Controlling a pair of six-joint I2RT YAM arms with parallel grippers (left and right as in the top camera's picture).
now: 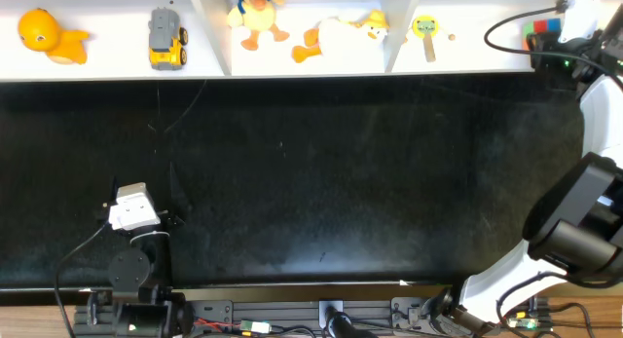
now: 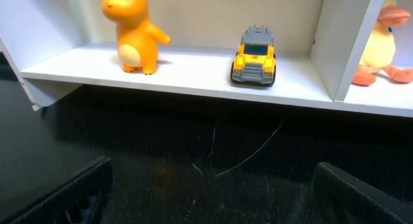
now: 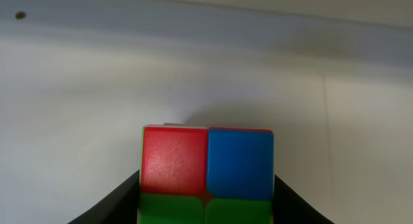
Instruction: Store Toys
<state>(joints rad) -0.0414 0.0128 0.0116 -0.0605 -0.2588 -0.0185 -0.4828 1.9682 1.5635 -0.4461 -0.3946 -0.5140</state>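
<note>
At shelf's (image 1: pixel 292 73) right end, puzzle cube (image 3: pixel 206 162) clamped in right gripper (image 3: pixel 206 214); over bench's (image 1: pixel 341 182) left front, left gripper (image 2: pixel 213 201) wide open, empty.

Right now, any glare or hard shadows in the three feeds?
Top view: white shelf very bright against the black mat, which shows a faint sheen. Left wrist view: orange figure and yellow truck evenly lit, soft shadows only. Right wrist view: cube evenly lit, no glare; a soft shadow band crosses the white surface behind it.
</note>
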